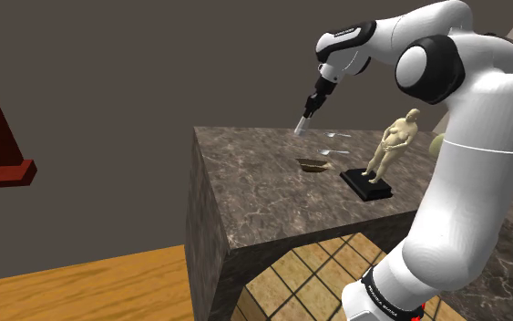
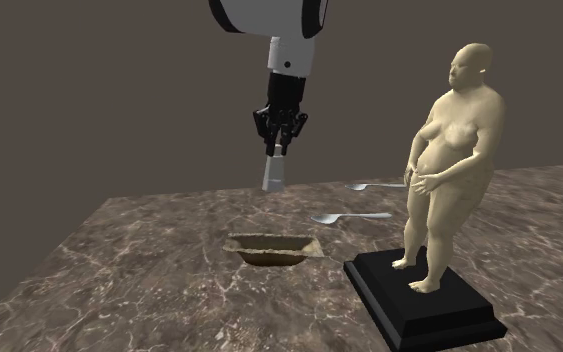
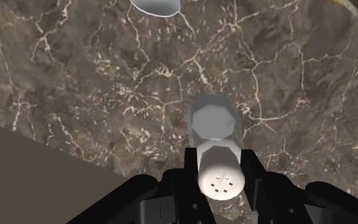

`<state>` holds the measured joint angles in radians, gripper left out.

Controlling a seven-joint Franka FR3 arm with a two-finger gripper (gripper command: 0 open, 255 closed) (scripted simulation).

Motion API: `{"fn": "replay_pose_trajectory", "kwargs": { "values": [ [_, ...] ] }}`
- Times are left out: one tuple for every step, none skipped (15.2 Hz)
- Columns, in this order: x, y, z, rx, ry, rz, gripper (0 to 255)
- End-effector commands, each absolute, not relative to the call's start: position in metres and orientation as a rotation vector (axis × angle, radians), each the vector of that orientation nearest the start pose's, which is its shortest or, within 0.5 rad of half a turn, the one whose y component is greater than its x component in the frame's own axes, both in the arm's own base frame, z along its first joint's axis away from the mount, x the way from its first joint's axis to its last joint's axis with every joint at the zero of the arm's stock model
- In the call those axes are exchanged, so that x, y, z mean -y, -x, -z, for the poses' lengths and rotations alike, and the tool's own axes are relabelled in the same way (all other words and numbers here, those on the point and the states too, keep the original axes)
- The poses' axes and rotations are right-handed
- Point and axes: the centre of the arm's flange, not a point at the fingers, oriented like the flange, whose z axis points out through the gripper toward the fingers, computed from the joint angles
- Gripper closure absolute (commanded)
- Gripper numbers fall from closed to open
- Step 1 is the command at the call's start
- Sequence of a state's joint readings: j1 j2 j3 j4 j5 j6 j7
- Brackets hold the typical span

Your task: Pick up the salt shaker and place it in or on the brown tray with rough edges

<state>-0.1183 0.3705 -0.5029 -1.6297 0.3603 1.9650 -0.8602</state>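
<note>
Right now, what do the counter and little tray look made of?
The counter looks like dark brown stone, perhaps marble: pale veins run through it. The tray is matte brown with ragged edges, maybe wood or clay; I cannot tell which.

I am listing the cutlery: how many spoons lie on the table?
2. One spoon lies behind the tray; the other spoon lies farther back, near the table's far edge. More could hide behind the statue.
</note>
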Motion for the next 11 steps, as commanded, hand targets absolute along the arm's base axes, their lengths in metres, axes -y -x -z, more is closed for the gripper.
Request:
{"fn": "replay_pose_trajectory", "kwargs": {
  "values": [
    [0.333,-0.567,-0.440,0.200,3.024,0.180,255],
    [0.333,-0.567,-0.445,0.200,3.024,0.180,255],
    [0.333,-0.567,-0.451,0.200,3.024,0.180,255],
    [0.333,-0.567,-0.456,0.200,3.024,0.180,255],
    [0.333,-0.567,-0.461,0.200,3.024,0.180,255],
    [0.333,-0.567,-0.467,0.200,3.024,0.180,255],
    [0.333,-0.567,-0.472,0.200,3.024,0.180,255],
    [0.333,-0.567,-0.477,0.200,3.024,0.180,255],
    [0.333,-0.567,-0.482,0.200,3.024,0.180,255],
    [0.333,-0.567,-0.488,0.200,3.024,0.180,255],
    [0.333,-0.567,-0.488,0.200,3.024,0.180,255]
  ]
}}
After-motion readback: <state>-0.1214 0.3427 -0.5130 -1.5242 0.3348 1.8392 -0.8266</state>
